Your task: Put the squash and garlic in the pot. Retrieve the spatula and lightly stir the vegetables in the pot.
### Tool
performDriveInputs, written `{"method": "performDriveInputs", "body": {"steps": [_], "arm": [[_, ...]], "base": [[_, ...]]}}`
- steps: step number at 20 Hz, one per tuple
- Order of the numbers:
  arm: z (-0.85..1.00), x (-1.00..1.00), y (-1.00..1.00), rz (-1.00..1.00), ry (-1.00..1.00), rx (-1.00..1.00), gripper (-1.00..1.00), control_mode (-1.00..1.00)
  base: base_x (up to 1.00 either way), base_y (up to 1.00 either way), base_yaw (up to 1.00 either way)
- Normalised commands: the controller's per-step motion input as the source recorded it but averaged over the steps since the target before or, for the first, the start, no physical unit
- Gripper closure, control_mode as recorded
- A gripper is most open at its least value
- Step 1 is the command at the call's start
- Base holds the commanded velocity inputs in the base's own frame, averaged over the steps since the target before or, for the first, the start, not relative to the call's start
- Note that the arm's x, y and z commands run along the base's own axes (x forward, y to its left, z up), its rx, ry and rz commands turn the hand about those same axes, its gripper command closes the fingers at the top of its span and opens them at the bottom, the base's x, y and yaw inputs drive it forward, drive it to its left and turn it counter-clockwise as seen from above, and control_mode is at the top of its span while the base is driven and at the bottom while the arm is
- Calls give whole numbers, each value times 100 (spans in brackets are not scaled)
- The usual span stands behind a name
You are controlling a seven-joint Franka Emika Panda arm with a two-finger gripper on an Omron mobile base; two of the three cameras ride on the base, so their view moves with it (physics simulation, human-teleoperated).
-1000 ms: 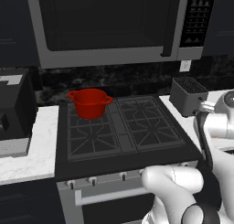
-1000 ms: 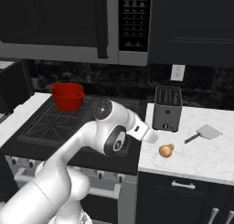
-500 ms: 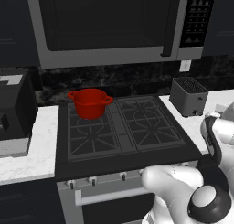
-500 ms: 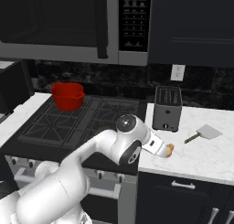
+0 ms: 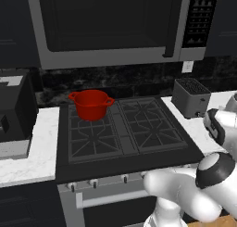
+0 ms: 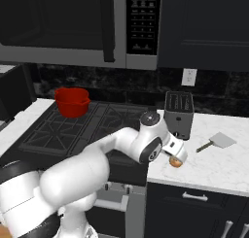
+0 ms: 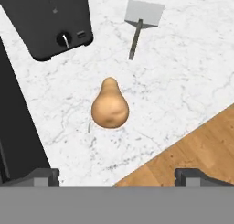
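The tan, pear-shaped squash (image 7: 109,107) lies on the white marble counter, right of the stove, and is small in the right base view (image 6: 175,162). My gripper (image 7: 119,176) hangs open directly above it, with its fingertips (image 7: 44,176) wide apart and nothing between them. In the right base view the hand (image 6: 173,147) covers part of the squash. The spatula (image 7: 141,18), grey blade and dark handle, lies further along the counter (image 6: 217,142). The red pot (image 5: 91,104) stands on the stove's back left burner (image 6: 72,101). The garlic is out of view.
A dark grey toaster (image 6: 178,113) stands at the counter's back, close beside the squash (image 7: 49,20). The counter's front edge runs near the squash, with wooden floor (image 7: 192,141) beyond it. The black stove (image 5: 125,129) is left of the counter, and a microwave (image 5: 111,22) hangs above.
The arm has swung right and down from above the stove's edge to the counter. The hand now hovers over the squash. The jaws stay open.
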Motion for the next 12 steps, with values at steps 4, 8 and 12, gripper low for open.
{"method": "performDriveInputs", "body": {"steps": [4, 8, 12], "arm": [[-48, 43, -11, 3, 11, 2, -100, -100], [-49, 47, -26, 3, 5, 4, -100, -100], [-35, 40, -36, 3, 2, 4, -100, -100]], "base": [[0, 0, 0], [0, 0, 0], [0, 0, 0]]}}
